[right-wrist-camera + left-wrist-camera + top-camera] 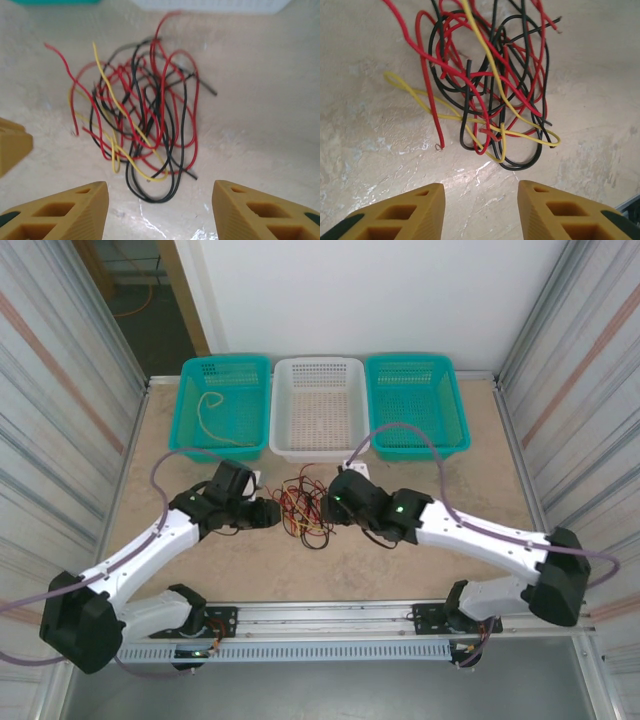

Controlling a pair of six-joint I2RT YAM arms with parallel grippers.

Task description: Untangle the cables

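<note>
1. The tangle of thin red, black and yellow cables [305,508] lies on the mottled beige table [330,575]. It sits directly between the left jaws and the right jaws, which face each other across it.
2. The left jaws are open. In the left wrist view the two yellow-orange fingers [415,210] stand apart, bare table is seen between them, and no cable is gripped.
3. The tangle [490,90] is located just ahead of the left jaws' tips and is not touched by them. A loose red end lies ahead of the left-hand finger. The nearest black loop is crossed by a yellow loop.
4. The right jaws are open. In the right wrist view the two yellow-orange fingers [75,210] are spread wide, with bare table between them and no cable gripped.
5. The tangle [145,125] is located just ahead of the right jaws. The nearest black loop lies close to the gap between the tips, without contact. One fingertip of the left jaws [12,142] is seen to the left of the tangle's outer red strand.
6. Beyond both jaws, at the far edge of the table, three perforated plastic baskets are set side by side: a left teal basket [226,361], a white basket [318,362] and a right teal basket [410,359].
7. A single pale yellow cable [208,410] lies curled in the left teal basket, well apart from both jaws.
</note>
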